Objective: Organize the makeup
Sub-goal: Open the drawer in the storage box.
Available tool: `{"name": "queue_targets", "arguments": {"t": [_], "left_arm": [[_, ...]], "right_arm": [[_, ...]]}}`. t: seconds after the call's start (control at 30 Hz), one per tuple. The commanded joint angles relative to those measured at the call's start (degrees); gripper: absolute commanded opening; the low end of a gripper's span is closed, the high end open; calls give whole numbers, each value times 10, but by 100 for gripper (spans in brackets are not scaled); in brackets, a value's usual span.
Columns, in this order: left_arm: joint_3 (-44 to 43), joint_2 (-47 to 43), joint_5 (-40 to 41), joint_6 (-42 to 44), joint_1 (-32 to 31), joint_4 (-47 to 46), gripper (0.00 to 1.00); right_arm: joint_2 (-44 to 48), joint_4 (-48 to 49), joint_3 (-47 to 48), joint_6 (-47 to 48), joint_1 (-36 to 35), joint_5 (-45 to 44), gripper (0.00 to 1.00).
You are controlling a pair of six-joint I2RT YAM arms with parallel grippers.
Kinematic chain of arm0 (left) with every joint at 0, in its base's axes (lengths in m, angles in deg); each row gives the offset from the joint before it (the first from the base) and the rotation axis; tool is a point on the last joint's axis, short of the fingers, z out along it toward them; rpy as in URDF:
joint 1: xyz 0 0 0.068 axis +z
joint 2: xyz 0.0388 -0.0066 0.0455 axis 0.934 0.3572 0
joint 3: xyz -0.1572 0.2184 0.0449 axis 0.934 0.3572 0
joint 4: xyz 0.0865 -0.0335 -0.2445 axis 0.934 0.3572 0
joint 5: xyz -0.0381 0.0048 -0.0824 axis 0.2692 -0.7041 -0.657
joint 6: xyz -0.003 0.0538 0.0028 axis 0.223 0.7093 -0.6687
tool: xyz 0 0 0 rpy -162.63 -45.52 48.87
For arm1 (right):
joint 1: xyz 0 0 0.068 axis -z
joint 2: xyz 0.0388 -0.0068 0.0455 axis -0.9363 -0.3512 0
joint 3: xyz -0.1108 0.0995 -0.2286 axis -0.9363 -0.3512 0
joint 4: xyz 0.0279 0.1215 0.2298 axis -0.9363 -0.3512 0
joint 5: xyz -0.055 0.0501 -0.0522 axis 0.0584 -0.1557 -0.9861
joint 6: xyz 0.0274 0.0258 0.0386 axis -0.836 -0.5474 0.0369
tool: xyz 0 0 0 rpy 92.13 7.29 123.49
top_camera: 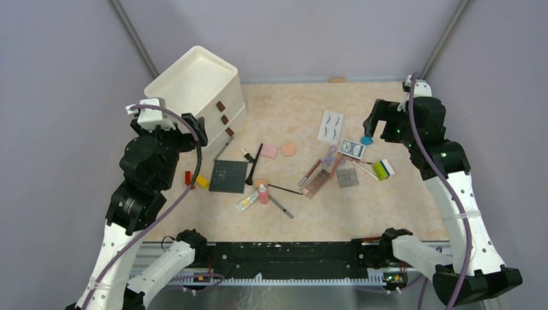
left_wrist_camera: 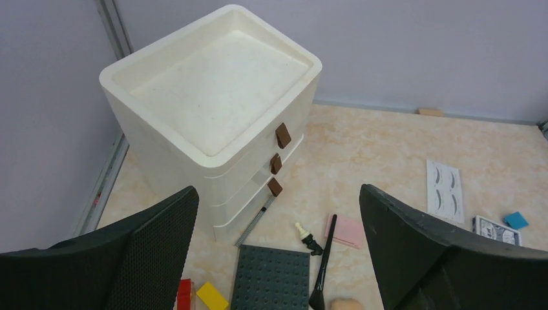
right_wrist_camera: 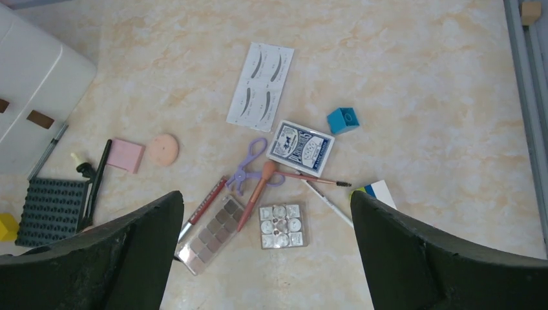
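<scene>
Both arms are raised with elbows bent, the left gripper [top_camera: 196, 131] beside the white three-drawer plastic box [top_camera: 197, 87], the right gripper [top_camera: 377, 121] over the right side of the beige marbled counter [top_camera: 394, 210]; each gripper's jaws stand wide apart and empty; the scattered makeup [top_camera: 318, 183] lies on the counter between them.

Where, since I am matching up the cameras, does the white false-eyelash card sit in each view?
Top external: the white false-eyelash card lies right of centre, upper half.
Left wrist: the card is at the right, around mid-height.
Right wrist: the card is top centre.
Shared landmark: the blue patterned playing-card box beside it.
</scene>
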Motion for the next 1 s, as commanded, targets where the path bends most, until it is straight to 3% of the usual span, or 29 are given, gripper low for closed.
{"name": "queue_targets", "arguments": {"t": [0.0,0.23,0.5,0.67,0.83,0.97], "left_arm": [[11,14,19,13,1,-30,99],[31,10,2,77,1,-48,99],[28,60,-20,39,14,2,99],[36,77,-109,7,98,33,99],[47,81,-125,-29,157,69,99],[93,20,-81,-16,160,60,99]], "right_arm": [[9,15,-3,13,6,3,99],[52,100,-69,-22,7,44,99],[1,265,-159,-182,-1,156,95],[-108,296,-119,-178,-157,48,92],[-175,456,-138,-249,-210,117,92],[-219,594,-161,-299,-230,142,91]]}}
